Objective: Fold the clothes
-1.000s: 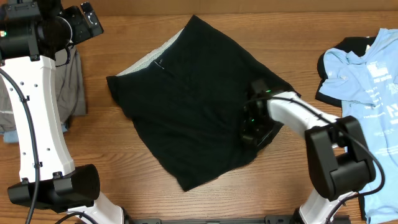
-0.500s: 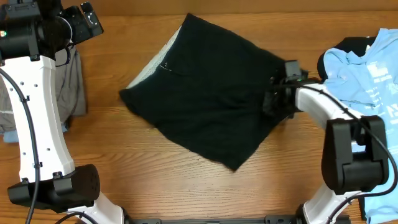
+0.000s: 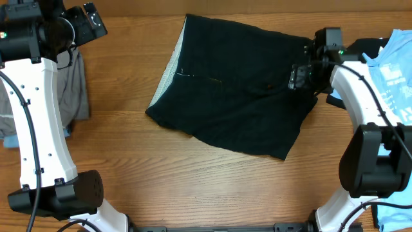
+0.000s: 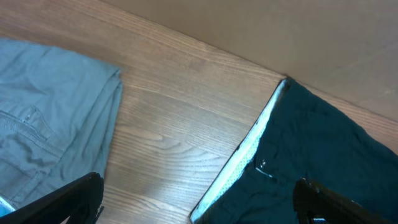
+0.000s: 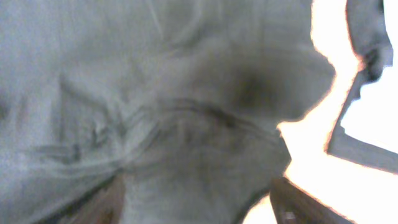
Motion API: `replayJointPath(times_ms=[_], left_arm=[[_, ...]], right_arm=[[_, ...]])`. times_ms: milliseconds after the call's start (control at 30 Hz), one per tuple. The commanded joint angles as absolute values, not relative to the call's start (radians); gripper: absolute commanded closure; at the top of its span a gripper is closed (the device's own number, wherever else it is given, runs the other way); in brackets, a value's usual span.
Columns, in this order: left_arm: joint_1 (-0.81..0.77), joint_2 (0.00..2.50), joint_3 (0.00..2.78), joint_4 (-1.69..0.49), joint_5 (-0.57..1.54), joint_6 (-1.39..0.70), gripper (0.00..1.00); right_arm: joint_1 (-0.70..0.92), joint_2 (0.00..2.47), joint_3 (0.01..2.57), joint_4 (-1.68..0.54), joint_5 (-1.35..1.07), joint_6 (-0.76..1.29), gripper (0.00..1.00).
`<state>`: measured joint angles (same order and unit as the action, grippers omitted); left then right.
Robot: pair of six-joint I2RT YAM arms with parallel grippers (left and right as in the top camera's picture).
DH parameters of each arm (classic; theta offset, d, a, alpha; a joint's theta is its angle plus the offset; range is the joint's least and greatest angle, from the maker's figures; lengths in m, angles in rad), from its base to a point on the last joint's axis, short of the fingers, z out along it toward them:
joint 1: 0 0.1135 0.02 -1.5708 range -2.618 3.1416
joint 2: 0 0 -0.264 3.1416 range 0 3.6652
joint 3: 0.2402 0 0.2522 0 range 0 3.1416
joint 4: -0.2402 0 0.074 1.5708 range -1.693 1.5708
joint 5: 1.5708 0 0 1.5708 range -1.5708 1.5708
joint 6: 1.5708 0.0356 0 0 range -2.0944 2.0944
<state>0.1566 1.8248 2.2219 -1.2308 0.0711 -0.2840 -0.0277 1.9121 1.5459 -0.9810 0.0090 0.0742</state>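
Black shorts (image 3: 232,90) | right hand (image 3: 297,77) low at right edge, parted

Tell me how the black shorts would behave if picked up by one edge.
Probably floppy: the black shorts lie flat with soft wrinkles, so they would likely sag from any held edge. Likely light, being thin cloth. Pushed, they would probably bunch rather than slide whole across the wooden table.

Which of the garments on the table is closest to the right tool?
The black shorts, spread mid-table with a pale waistband edge: the right tool is over their right side. The light blue T-shirt lies further right, the grey garment far left.
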Motion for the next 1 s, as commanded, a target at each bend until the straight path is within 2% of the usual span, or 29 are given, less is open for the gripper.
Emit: replayJointPath(times_ms=[0, 33, 100, 200, 233, 267, 500, 667, 800, 967], left_arm=[[0.157, 1.827, 2.221, -1.231, 0.071, -0.266, 0.00], [0.157, 1.827, 2.221, -1.231, 0.071, -0.266, 0.00], [0.157, 1.827, 2.221, -1.231, 0.071, -0.266, 0.00], [0.157, 1.827, 2.220, -1.231, 0.071, -0.266, 0.00], [0.157, 1.827, 2.221, -1.231, 0.071, -0.266, 0.00], [0.157, 1.827, 2.221, -1.231, 0.071, -0.266, 0.00], [0.157, 1.827, 2.221, -1.231, 0.071, -0.266, 0.00], [0.157, 1.827, 2.221, -1.231, 0.071, -0.266, 0.00], [0.157, 1.827, 2.220, -1.231, 0.071, -0.266, 0.00], [0.157, 1.827, 2.221, -1.231, 0.071, -0.266, 0.00]], right_arm=[[-0.034, 1.906, 1.692, -1.172, 0.002, 0.180, 0.15], [-0.033, 1.906, 1.714, -1.234, -0.032, 0.180, 0.15], [-0.027, 1.906, 1.739, -1.360, -0.107, 0.180, 0.21], [-0.014, 1.906, 1.718, -1.478, -0.269, 0.180, 0.44], [-0.007, 1.906, 1.705, -1.489, -0.309, 0.180, 0.62], [0.005, 1.906, 1.680, -1.488, -0.338, 0.186, 0.96], [0.102, 1.906, 1.498, -1.436, -0.305, 0.292, 0.96], [0.150, 1.906, 1.300, -1.208, -0.175, 0.412, 0.96], [0.146, 1.906, 1.141, -1.078, -0.165, 0.450, 0.96], [0.140, 1.906, 1.040, -1.109, -0.092, 0.472, 0.96]])
